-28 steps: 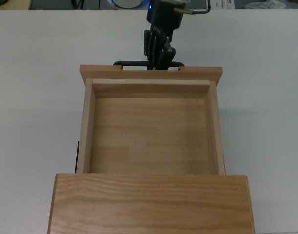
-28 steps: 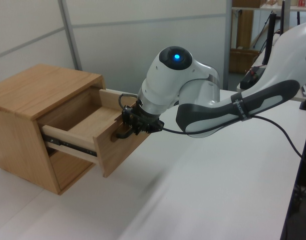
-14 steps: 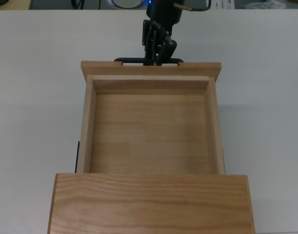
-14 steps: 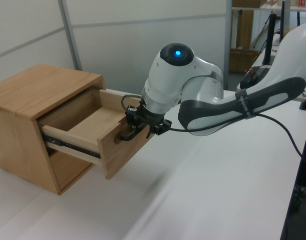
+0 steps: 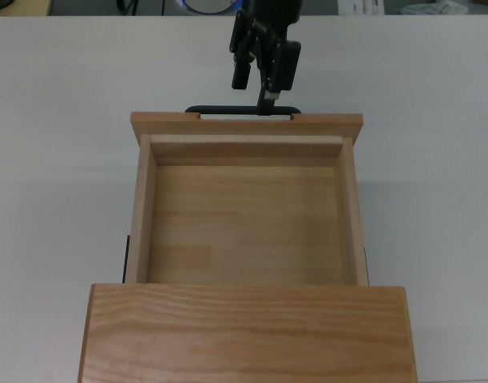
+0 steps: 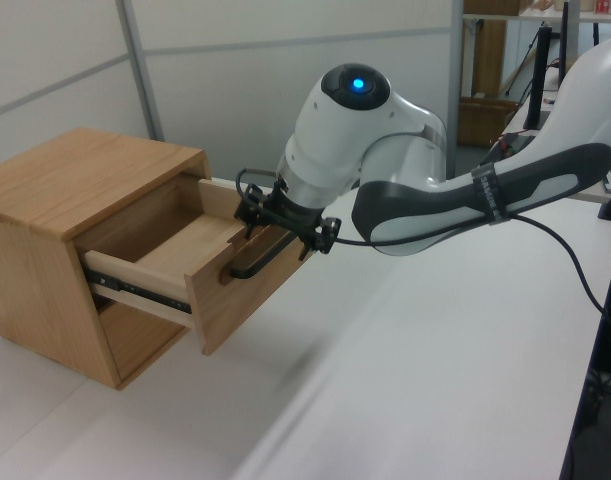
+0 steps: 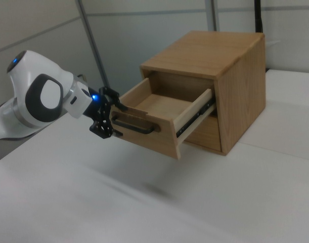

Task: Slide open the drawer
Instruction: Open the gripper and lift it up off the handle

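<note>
Since the earlier frame the pincer (image 5: 257, 81) has let go of the handle (image 5: 242, 108) and backed away toward 12 o'clock in the top view; its fingers are now spread, with one fingertip (image 5: 267, 102) close above the bar and the other (image 5: 240, 80) clear of it. In the left view the pincer (image 6: 285, 226) sits just above the handle (image 6: 253, 266), at about 1 o'clock from it. The drawer (image 5: 247, 207) stands pulled far out of the cabinet (image 5: 247, 331), its bare wooden floor open to the top view and its front panel (image 5: 247, 123) at 12 o'clock from the cabinet top. In the right view the drawer (image 7: 159, 114) juts toward 8 o'clock from the cabinet (image 7: 235, 86), a metal slide rail (image 7: 197, 117) showing along its side, and the pincer (image 7: 106, 119) hangs at 9 o'clock of the handle (image 7: 136, 127). The cabinet rests on the white counter (image 5: 60, 159).
</note>
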Controlling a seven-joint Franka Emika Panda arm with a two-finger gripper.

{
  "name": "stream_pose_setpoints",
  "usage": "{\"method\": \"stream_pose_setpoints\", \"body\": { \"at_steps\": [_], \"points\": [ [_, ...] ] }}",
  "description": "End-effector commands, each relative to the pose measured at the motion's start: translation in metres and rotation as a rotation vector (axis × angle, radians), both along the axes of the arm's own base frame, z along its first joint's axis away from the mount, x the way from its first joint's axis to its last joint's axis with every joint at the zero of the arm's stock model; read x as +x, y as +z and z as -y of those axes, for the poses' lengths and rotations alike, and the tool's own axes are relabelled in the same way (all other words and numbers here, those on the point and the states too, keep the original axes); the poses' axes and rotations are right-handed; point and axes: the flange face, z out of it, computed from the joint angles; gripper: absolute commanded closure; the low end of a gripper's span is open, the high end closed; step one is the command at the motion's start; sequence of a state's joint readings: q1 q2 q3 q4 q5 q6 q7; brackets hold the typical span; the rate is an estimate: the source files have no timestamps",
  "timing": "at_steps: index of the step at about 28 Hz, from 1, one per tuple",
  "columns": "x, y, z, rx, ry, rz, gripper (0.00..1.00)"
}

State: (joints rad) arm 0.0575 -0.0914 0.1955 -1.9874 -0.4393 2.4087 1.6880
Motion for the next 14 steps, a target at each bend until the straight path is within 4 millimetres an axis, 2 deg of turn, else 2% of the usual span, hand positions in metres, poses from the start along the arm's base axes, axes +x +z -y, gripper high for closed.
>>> {"method": "stream_pose_setpoints", "body": {
  "at_steps": [1, 6, 8, 14],
  "points": [
    [-0.004, 0.01, 0.002, -0.087, 0.12, -0.055, 0.0],
    [-0.004, 0.016, 0.005, -0.12, 0.34, -0.162, 0.0],
    [-0.003, 0.027, 0.008, -0.132, 0.444, -0.224, 0.0],
    [-0.006, 0.044, 0.014, -0.19, 0.683, -0.339, 0.0]
  ]
}}
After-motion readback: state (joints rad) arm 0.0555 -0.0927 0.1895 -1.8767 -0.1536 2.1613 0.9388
